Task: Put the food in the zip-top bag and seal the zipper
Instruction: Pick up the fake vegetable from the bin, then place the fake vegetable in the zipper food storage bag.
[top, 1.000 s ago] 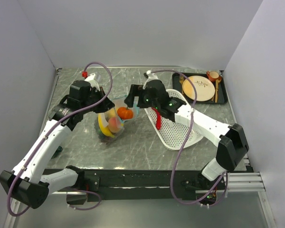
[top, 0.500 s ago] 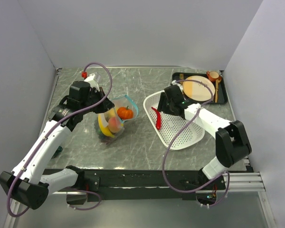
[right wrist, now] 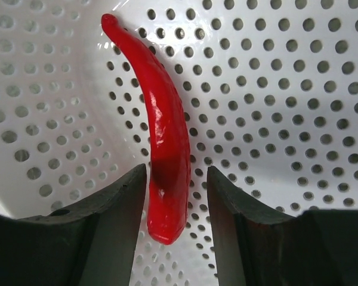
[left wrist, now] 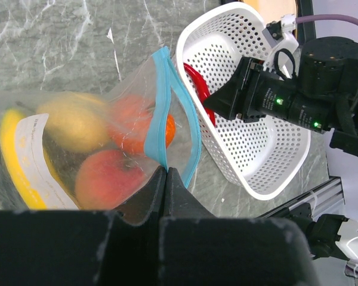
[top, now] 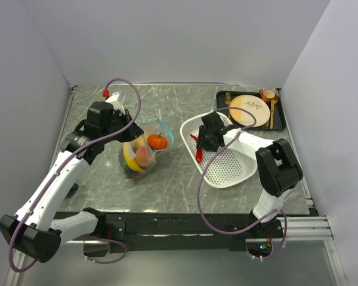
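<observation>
The zip-top bag [top: 142, 149] lies left of centre with its teal zipper [left wrist: 160, 113] mouth gaping. Inside it are a banana [left wrist: 9, 155], a lemon [left wrist: 74, 122], a peach [left wrist: 107, 179] and a small orange pumpkin [top: 157, 141]. My left gripper [left wrist: 166, 170] is shut on the bag's mouth edge at the zipper strip, and it holds that edge up [top: 131, 132]. A red chili [right wrist: 164, 131] lies in the white basket [top: 232, 170]. My right gripper [right wrist: 176, 179] is down over the chili's thick end with one finger on each side of it. Its jaws are open, with a gap showing on the right side.
A black tray [top: 280, 122] at the back right carries a beige plate [top: 251, 111], an orange cup [top: 267, 94] and cutlery. The basket's rim [left wrist: 191, 119] stands close to the right of the bag's mouth. Grey walls enclose the table on the left, back and right.
My right arm has left the bag's mouth, swung right to the basket and come down over the chili, its jaws narrowing. The left arm and the bag have stayed still.
</observation>
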Robot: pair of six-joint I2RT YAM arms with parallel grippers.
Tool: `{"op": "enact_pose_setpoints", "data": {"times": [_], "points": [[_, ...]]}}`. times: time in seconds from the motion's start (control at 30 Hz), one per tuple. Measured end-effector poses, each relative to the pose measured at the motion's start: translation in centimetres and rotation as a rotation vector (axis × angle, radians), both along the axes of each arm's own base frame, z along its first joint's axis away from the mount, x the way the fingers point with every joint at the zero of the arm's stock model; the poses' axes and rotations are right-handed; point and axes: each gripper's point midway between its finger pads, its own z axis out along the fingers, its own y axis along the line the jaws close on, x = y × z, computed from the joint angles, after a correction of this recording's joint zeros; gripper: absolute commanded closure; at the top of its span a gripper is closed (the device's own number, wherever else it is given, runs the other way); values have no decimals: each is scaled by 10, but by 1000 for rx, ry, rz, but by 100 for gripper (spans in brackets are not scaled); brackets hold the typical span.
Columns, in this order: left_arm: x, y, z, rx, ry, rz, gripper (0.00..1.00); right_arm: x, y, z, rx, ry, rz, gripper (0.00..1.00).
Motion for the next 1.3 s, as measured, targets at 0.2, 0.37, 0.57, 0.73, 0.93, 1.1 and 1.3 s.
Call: {"op": "enact_pose_setpoints", "data": {"times": [0.2,0.37,0.57,0.73,0.93,1.1,1.3], "points": [[0,0,0,1,-1,3,99,-3,1,-13,1,37,10,57],[0,0,0,2,-1,3,99,1,1,-13,8,26,15,80],[1,1,0,3,-2,5,99,-1,-1,-5,15,3,10,82],[1,1,-1,4,-1,5,99,4,-8,32,20,-99,-17,82],[1,1,-1,3,-1,5,99,8,-13,81,54,-225,-40,82],[1,1,-1,3,-1,5,99,3,-6,107,113,-272,-2,80],[0,0,-5,4,6,3,99,-11,29,136,214,-273,162,77]]}}
